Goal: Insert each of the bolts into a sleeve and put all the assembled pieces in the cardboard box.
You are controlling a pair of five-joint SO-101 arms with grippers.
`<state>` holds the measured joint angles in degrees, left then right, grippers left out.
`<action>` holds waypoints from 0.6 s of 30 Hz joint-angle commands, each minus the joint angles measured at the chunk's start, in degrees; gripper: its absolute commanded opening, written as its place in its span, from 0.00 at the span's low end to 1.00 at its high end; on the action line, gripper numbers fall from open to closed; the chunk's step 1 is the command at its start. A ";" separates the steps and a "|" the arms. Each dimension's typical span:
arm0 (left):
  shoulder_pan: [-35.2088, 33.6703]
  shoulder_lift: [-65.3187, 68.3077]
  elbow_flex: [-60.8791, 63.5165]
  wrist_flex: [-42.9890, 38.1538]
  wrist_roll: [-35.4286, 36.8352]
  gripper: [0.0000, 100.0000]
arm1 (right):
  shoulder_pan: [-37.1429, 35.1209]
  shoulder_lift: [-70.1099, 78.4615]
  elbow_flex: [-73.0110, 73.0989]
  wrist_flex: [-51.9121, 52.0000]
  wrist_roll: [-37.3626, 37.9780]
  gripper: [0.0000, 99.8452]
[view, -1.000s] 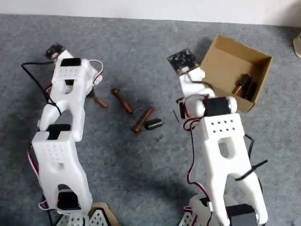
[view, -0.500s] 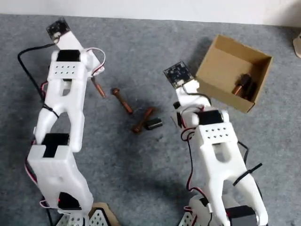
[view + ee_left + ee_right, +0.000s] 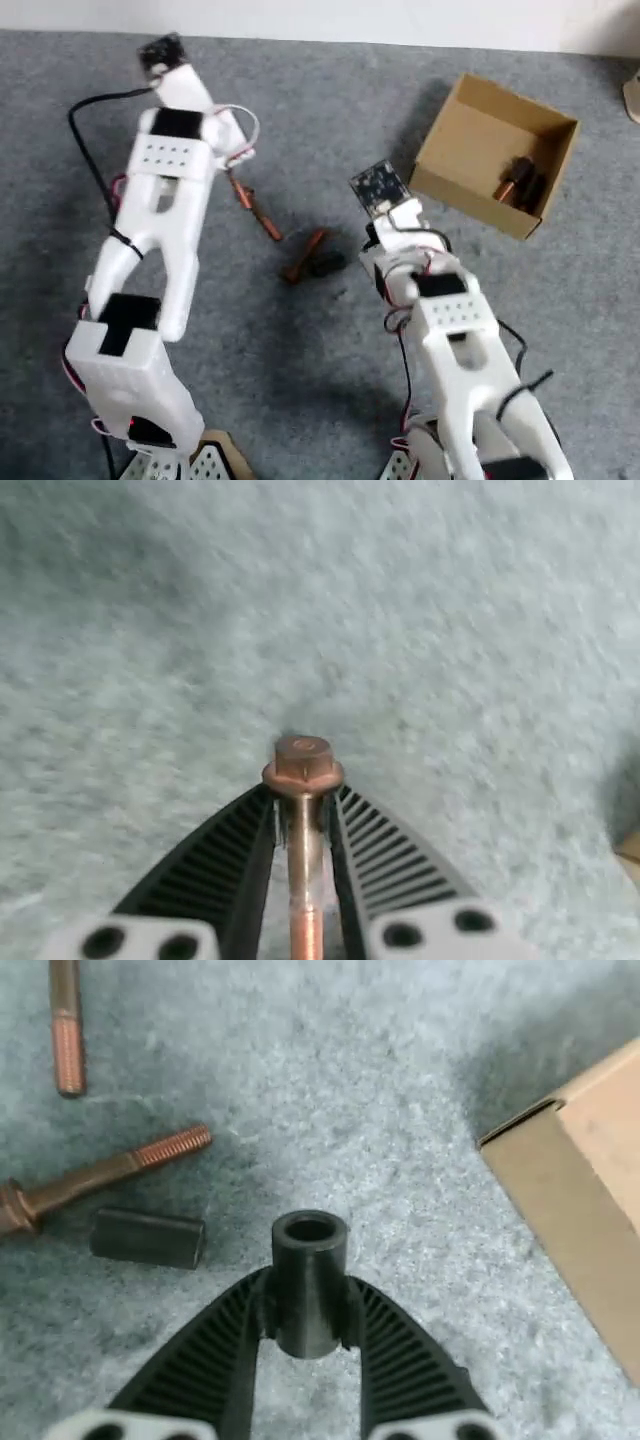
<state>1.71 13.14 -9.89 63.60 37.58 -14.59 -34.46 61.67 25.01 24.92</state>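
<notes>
Bolt [image 3: 303,770], copper coloured, is clamped between my left fingers [image 3: 232,860], and its head sticks out past the tips. My right fingers [image 3: 215,1350] are clamped on a black held sleeve [image 3: 309,1260], whose open bore faces away from the wrist.

To do the joining well, I think I should put the shaft on one line with the bore before pushing. I should go slowly and keep both grips firm, so that nothing tilts. The head is the free end now, so the threaded end may need to be freed first.

I count three bolts outside the cardboard box [image 3: 470,135]: mine, a far bolt [image 3: 65,1030] and a near bolt [image 3: 100,1175] on the tabletop [image 3: 300,380]. There are three sleeves, mine, a loose sleeve [image 3: 148,1237] beside the near bolt and one mostly hidden by my right gripper. In the box lie dark and copper pieces [image 3: 517,180], and I cannot tell their number.
</notes>
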 commanded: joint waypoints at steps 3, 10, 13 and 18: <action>3.38 -10.24 7.69 -9.58 -0.44 0.00 | -4.09 -14.73 10.33 -8.57 0.53 0.00; 6.20 -18.42 20.53 -20.40 -3.96 0.00 | -4.44 -21.58 16.13 -9.27 0.53 0.00; 7.96 -22.73 25.98 -23.38 -3.60 0.00 | -4.44 -21.67 16.84 -14.81 0.53 0.00; 10.68 -31.34 36.09 -29.01 -3.43 0.00 | -4.35 -21.67 23.25 -29.85 0.53 0.00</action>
<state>10.51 -10.86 23.25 38.55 34.07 -18.37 -54.51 83.30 4.18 24.92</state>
